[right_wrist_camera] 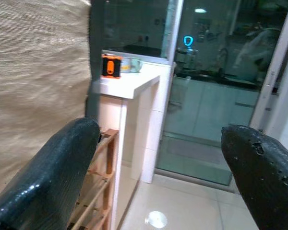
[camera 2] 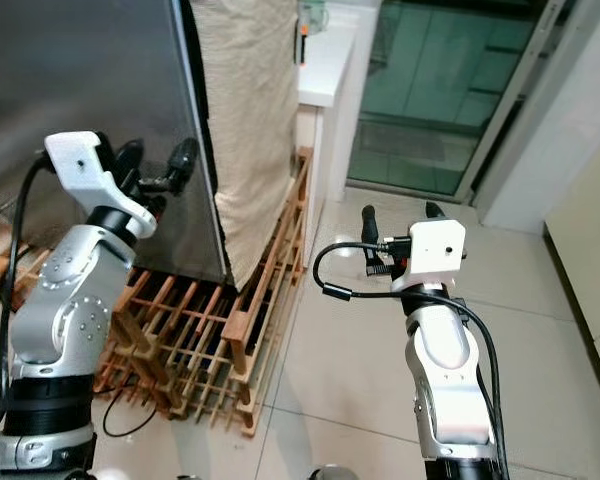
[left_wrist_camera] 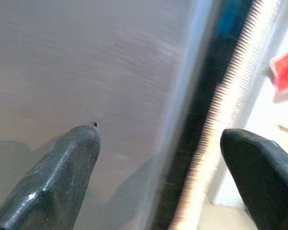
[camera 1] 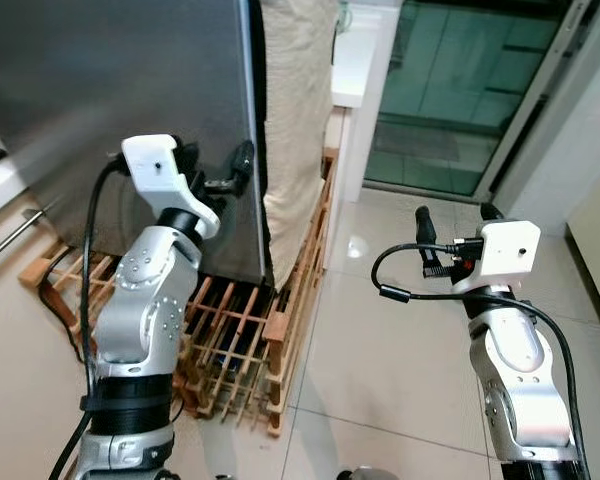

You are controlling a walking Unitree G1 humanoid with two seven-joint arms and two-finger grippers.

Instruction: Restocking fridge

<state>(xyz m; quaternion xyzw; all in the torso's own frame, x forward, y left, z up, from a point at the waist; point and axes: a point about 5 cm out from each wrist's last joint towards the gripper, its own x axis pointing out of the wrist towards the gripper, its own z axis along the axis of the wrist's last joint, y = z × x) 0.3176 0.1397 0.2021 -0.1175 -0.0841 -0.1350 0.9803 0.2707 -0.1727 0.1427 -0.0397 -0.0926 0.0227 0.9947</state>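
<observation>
The fridge's grey steel door [camera 1: 110,90] stands at the upper left. My left gripper [camera 1: 218,165] is raised to the door's right edge and is open. In the left wrist view one fingertip [left_wrist_camera: 72,158] lies over the steel face and the other is past the edge, with the dark door seam [left_wrist_camera: 201,110] between them. My right gripper [camera 1: 455,215] hovers open and empty above the floor tiles, to the right of the fridge. It faces a white counter [right_wrist_camera: 129,86].
The fridge stands on a wooden slatted pallet [camera 1: 250,340]. A beige cloth [camera 1: 295,130] hangs down its side. An orange object [right_wrist_camera: 110,65] sits on the white counter. Behind it is a glass sliding door [camera 1: 450,90]. Pale floor tiles [camera 1: 380,350] lie to the right.
</observation>
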